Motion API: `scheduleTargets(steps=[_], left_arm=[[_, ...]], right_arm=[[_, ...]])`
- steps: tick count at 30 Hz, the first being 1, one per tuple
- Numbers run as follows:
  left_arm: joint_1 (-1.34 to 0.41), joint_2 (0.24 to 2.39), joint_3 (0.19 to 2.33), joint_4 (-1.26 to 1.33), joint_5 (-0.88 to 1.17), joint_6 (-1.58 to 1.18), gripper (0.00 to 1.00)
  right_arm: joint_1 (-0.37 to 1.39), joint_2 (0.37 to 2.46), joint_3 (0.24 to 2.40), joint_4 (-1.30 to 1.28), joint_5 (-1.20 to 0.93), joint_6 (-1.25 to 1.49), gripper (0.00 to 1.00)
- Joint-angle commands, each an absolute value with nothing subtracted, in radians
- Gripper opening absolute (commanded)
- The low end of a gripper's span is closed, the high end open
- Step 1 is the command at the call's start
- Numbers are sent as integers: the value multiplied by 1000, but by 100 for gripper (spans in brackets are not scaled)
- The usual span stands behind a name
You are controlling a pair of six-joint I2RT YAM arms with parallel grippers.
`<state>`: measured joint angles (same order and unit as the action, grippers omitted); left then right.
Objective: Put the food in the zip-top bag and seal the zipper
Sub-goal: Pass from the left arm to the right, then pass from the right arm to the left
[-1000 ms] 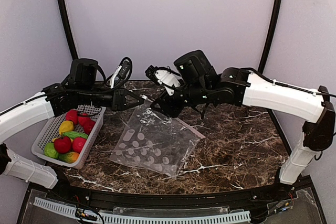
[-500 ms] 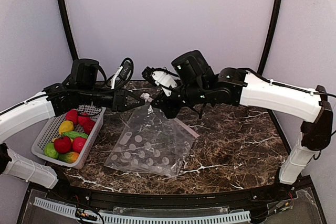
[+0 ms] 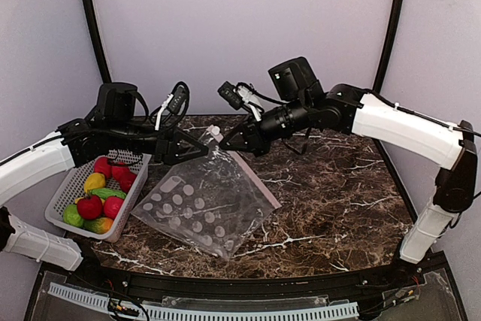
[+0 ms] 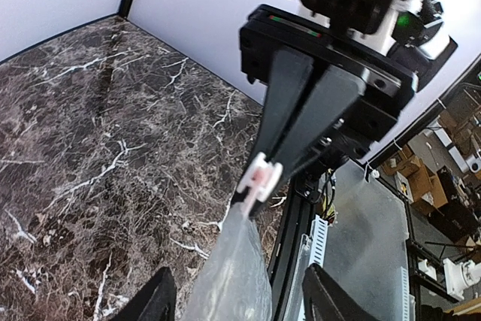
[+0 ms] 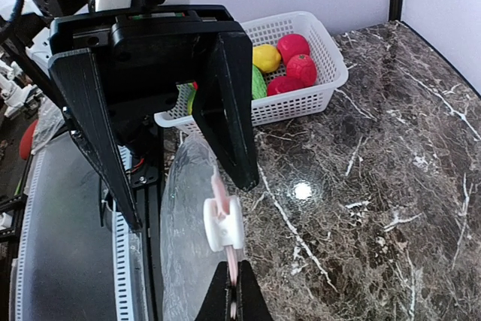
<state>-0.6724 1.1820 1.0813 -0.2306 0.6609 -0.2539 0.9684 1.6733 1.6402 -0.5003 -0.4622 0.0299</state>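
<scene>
Dangling from a single pinch, that's the bag [image 3: 199, 204] right now. The right gripper [image 3: 228, 143] has its fingers pressed together on the pink zipper strip [image 5: 218, 186], with the white slider [image 5: 223, 225] sitting just past its fingertips. That top corner is lifted off the table [image 3: 338, 201], while the rest of the plastic drapes down and lies on the marble. Facing it, the left gripper [image 3: 194, 145] has its fingers spread wide, one on either side of the raised edge, gripping nothing. All the food [image 3: 96, 199] sits in the white basket [image 5: 293, 107] off to the left, close beside the bag.

Now, the trouble spots. With only one thin grip on slick plastic, any tug could pull the strip out and drop the corner flat. The left fingers have to close on that narrow edge, and the film is limp and see-through. If they come in a touch high or low, they bite air or bunch up the plastic. If they land on the slider itself, the right hand has nothing to pull against. The two grippers are also nearly nose to nose, so a careless approach risks a knock. Whether the mouth is open at all, I can't tell from here, and if it is zipped shut no fruit goes in.
</scene>
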Motion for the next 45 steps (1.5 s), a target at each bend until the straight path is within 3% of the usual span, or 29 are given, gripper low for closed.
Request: scheduleTargets(steps=[1, 7, 18, 31, 35, 38, 41, 45], left_arm=[[-675, 1150, 1102, -205, 768, -203, 60], [-674, 1193, 1128, -178, 842, -215, 60], [-674, 1215, 1144, -131, 883, -221, 30], [-674, 1208, 1125, -125, 880, -224, 4], [-675, 1208, 1120, -120, 880, -225, 1], [-674, 1205, 1112, -112, 884, -229, 1], [-675, 1198, 1105, -103, 884, -234, 1], [-675, 1190, 1094, -100, 879, -240, 1]], right_arm=[[944, 1633, 1639, -513, -654, 44, 0], [935, 1639, 1637, -535, -741, 44, 0], [933, 1637, 1631, -543, -747, 55, 0], [933, 1644, 1631, -543, -752, 58, 0], [933, 1640, 1633, -541, -742, 61, 0], [933, 1627, 1630, -519, -706, 79, 17], [933, 1603, 1612, -466, -667, 108, 40], [936, 1583, 1593, -406, -593, 134, 44]])
